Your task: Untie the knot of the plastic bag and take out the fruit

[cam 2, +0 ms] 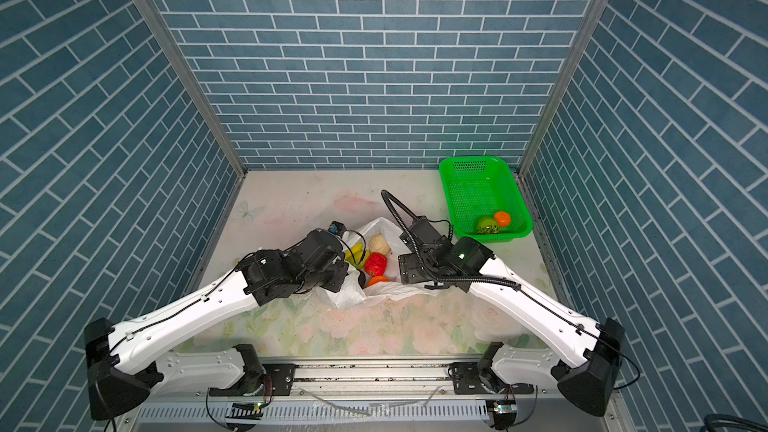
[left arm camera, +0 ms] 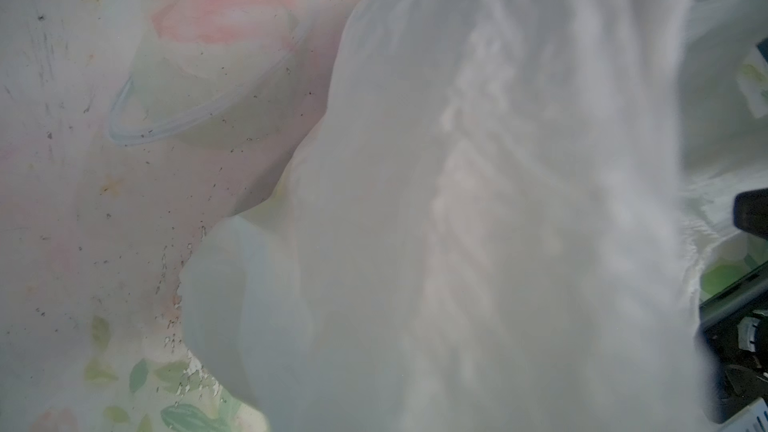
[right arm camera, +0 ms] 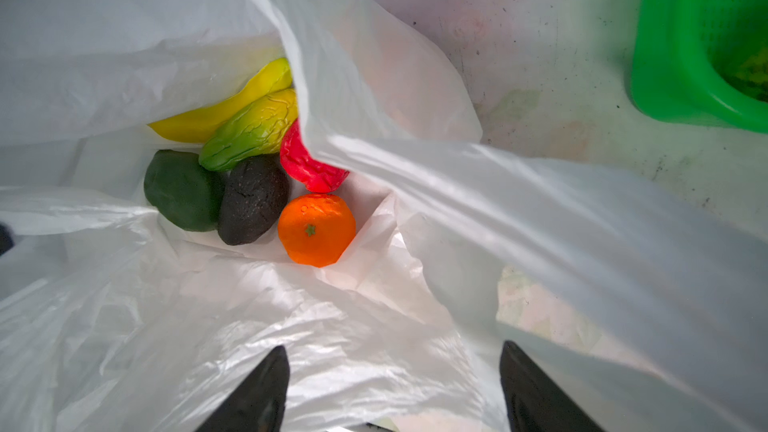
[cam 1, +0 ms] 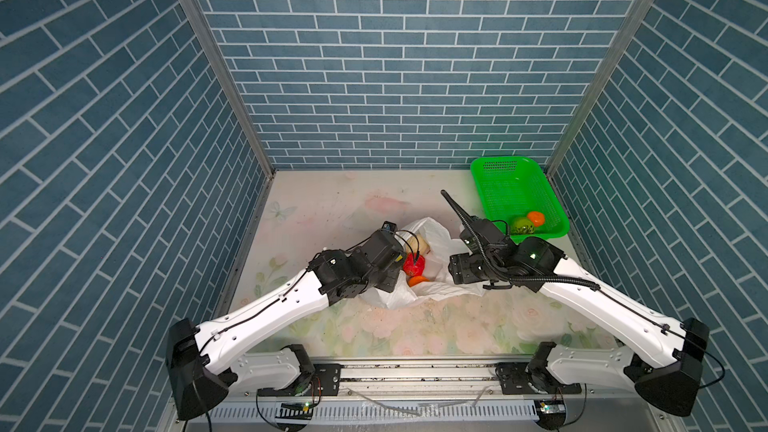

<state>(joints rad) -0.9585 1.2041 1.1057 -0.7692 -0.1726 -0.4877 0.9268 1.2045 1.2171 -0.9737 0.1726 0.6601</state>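
**Bag open, fruit inside**

Right gripper (right arm camera: 395,371) released, jaws spread just over the plastic bag (right arm camera: 208,326) mouth. Fruit (right arm camera: 249,135) sits inside the bag ahead of its fingertips, untouched. The orange (right arm camera: 316,229) is nearest, then the avocado (right arm camera: 253,199). Left gripper (cam 2: 337,280) clenched at the bag's opposite edge. Bag film covers its camera, so I can't tell what it grasps.

One plastic bag (right arm camera: 208,305). Inside it, by the right wrist view, six fruits: one yellow banana (right arm camera: 232,105), one ridged green-yellow fruit (right arm camera: 249,132), one dark green fruit (right arm camera: 183,189), one dark avocado (right arm camera: 253,199), one red strawberry (right arm camera: 303,164), one orange (right arm camera: 316,228). In a top view, one pale cream fruit (cam 2: 379,244) more, making seven. One green basket (cam 2: 473,197) holding two pieces: one speckled kiwi-like ball (cam 2: 487,226), one small orange piece (cam 2: 502,218). Two arms: left arm (cam 1: 266,309), right arm (cam 1: 602,307).
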